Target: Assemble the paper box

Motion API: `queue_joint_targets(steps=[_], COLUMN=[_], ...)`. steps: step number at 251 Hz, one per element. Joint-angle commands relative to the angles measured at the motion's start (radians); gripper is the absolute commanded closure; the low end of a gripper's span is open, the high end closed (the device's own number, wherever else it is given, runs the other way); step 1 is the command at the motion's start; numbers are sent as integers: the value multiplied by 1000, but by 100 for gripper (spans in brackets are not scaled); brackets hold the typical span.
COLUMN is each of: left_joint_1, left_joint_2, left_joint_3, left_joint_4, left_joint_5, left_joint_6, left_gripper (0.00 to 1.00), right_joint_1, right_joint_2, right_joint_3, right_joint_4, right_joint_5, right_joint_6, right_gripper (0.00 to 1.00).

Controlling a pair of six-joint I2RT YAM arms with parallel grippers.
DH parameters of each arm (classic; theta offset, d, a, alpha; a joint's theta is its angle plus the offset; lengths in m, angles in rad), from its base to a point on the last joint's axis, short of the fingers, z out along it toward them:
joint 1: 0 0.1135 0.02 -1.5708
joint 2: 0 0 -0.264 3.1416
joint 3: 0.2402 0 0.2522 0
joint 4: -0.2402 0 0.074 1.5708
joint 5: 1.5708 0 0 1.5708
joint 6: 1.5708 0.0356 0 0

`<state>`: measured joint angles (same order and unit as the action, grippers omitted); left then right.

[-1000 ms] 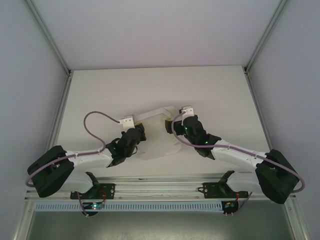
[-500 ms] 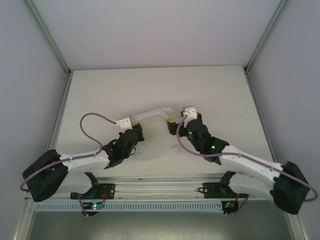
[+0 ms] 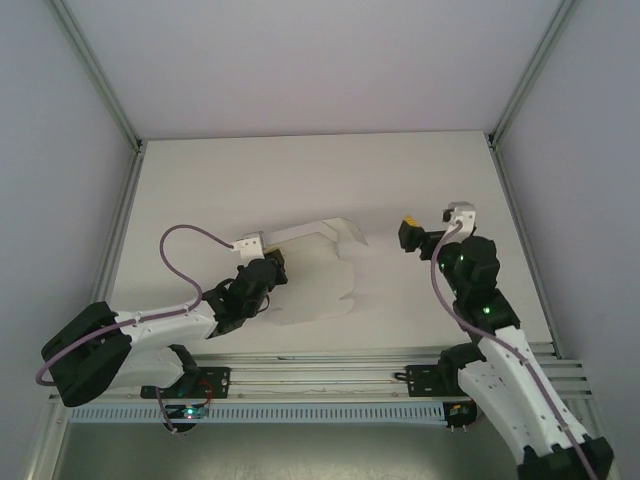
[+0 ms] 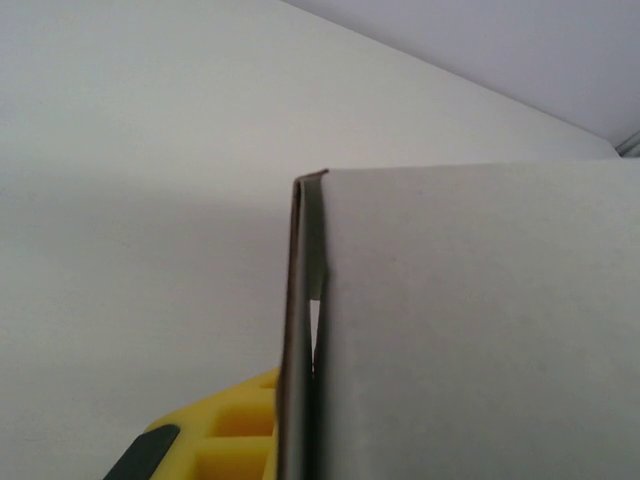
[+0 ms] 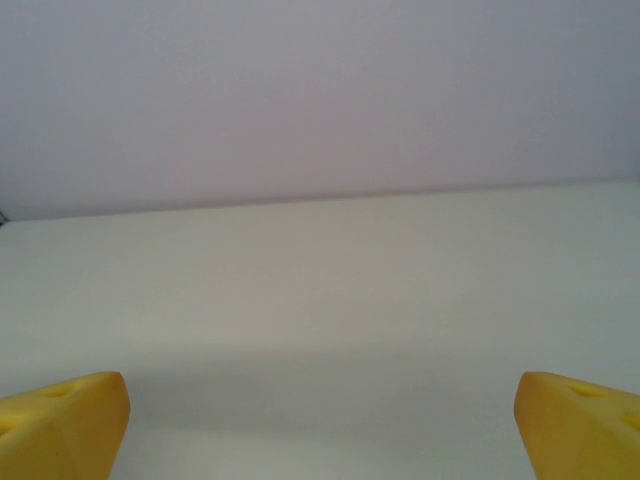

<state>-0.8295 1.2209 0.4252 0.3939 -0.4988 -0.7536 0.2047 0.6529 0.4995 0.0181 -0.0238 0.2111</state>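
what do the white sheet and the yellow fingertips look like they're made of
The paper box: thin card, matte off-white; its edge shows as a fine line with two layers folded together. The fingertips of the right gripper: yellow, matte, with moulded hollows, so probably plastic or firm rubber; which one cannot be told.

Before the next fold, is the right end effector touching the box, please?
Apart: the top view shows table between the right end effector and the box.

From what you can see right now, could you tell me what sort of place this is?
Probably a lab robot cell: a white table boxed in by aluminium framing, two arms on a rail.
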Motion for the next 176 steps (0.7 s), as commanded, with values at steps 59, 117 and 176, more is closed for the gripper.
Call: queue_joint_targets(steps=[59,117,176], left_joint_1=[4,4,5], left_joint_2=[18,50,58], left_joint_3=[63,81,89], left_joint_4=[-32,-25,-23], left_joint_5=[53,66,78], left_joint_6=[64,66,60], left_gripper=[100,100,100], right_joint_1=[-52,22,116], right_joint_2=[322,372,385], right_joint_3=[73,96,112], right_joint_4=[121,128,45], right_joint_5=[-507,-666,-685], right_joint_6=[17,-65,-180], right_gripper=[5,11,25])
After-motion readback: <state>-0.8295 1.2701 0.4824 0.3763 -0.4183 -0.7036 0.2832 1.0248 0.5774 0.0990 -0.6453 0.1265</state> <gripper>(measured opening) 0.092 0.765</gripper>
